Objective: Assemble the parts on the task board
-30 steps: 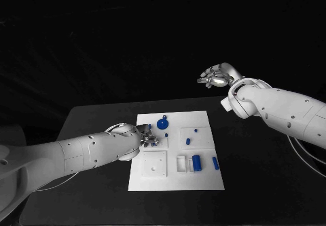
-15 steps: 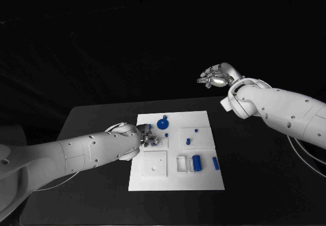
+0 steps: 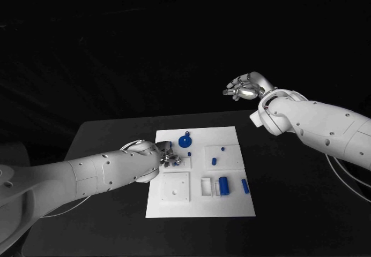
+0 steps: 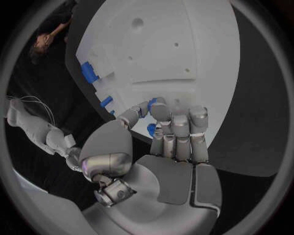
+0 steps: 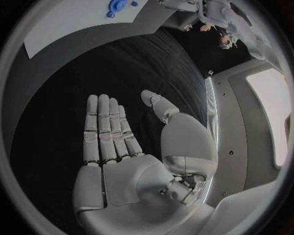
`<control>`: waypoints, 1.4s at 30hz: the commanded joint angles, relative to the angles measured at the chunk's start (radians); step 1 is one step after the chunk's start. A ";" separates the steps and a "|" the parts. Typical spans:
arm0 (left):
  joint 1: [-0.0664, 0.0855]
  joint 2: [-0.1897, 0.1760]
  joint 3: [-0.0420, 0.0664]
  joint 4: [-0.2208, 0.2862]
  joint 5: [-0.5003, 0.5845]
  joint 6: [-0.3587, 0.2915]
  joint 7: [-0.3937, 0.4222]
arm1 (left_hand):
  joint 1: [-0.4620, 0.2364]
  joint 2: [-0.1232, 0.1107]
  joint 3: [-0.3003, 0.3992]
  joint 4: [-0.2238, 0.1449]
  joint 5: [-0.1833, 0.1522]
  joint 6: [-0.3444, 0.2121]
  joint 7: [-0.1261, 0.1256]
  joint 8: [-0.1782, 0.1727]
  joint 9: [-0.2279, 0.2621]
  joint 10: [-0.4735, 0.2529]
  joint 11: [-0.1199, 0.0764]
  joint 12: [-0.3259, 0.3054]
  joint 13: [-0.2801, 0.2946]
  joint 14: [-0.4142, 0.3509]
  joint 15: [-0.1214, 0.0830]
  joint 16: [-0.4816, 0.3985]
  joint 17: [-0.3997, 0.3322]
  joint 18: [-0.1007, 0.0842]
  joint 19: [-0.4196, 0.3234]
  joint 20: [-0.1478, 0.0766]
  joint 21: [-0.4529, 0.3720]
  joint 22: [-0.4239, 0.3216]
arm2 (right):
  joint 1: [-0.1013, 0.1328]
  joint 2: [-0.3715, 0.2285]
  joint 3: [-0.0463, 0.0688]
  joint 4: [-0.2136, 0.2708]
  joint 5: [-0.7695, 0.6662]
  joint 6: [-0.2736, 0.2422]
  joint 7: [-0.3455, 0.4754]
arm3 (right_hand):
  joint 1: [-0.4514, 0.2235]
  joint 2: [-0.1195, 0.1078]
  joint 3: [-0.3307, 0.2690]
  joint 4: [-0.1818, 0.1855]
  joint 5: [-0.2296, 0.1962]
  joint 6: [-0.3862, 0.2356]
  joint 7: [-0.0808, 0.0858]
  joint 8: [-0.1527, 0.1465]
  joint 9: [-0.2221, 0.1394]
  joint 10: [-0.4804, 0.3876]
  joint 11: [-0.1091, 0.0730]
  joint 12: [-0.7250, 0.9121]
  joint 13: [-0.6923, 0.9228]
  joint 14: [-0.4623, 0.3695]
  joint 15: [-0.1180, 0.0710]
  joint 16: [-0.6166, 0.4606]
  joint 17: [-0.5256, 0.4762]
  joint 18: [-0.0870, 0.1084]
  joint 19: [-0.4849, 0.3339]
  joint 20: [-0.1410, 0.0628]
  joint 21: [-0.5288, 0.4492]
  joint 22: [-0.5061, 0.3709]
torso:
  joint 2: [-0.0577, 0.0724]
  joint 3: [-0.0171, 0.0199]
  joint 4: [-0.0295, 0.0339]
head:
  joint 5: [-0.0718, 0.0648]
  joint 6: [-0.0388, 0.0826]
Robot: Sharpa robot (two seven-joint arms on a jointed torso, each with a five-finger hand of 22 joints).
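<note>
The white task board point(image 3: 232, 206) lies mid-table, and my left hand point(image 3: 169, 156) is down on its left side. In the left wrist view that hand point(image 4: 174, 132) has its fingers curled over the board point(image 4: 178, 58), and thumb and a fingertip pinch a small blue part point(image 4: 152, 102). A blue disc point(image 3: 185, 141), a blue cylinder point(image 3: 224, 184) in a white frame and a blue bar point(image 3: 245, 185) rest on the board. My right hand point(image 3: 245, 87) is raised high beyond the table's far right corner. In its wrist view this hand point(image 5: 116, 147) is flat, with straight fingers and nothing in it.
A raised white square block point(image 3: 175, 187) with a hole sits at the board's near left. Small blue pegs point(image 3: 213, 159) stand near the middle. Black table point(image 3: 294, 176) surrounds the board. The right wrist view catches the board's edge point(image 5: 80, 19) and the disc point(image 5: 116, 6).
</note>
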 commanded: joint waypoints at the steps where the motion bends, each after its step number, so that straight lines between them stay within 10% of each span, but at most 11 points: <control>1: -0.002 0.003 0.000 0.001 -0.003 -0.008 0.013 | 0.004 0.005 0.149 -0.099 0.002 0.092 -0.040 0.006 0.002 0.033 -0.035 -0.004 0.002 0.046 -0.061 -0.004 0.001 0.014 0.005 -0.107 0.003 0.006 | 0.000 0.000 0.001 0.003 0.000 0.011 0.010 | 0.008 0.004 -0.001 -0.001 -0.003 -0.001 0.005 0.005 -0.001 0.009 0.002 -0.005 -0.001 0.002 0.003 -0.004 -0.001 0.014 0.001 0.005 -0.003 -0.001 | 0.001 -0.0008 -0.0011 | -0.001 -0.001; 42: -0.005 0.017 0.000 -0.019 -0.012 0.051 -0.001 | 0.010 0.000 0.150 -0.097 -0.005 0.094 -0.040 0.002 0.002 0.034 -0.036 -0.004 0.004 0.049 -0.062 -0.005 0.003 0.015 0.009 -0.107 0.003 0.005 | 0.000 0.004 0.001 0.006 0.000 0.016 0.009 | 0.011 0.005 -0.002 -0.001 0.001 -0.001 0.005 0.006 -0.003 0.011 0.002 -0.006 -0.008 0.004 0.003 -0.007 -0.001 0.014 0.001 0.005 -0.007 -0.002 | 0.001 0.0009 0.0003 | -0.002 -0.006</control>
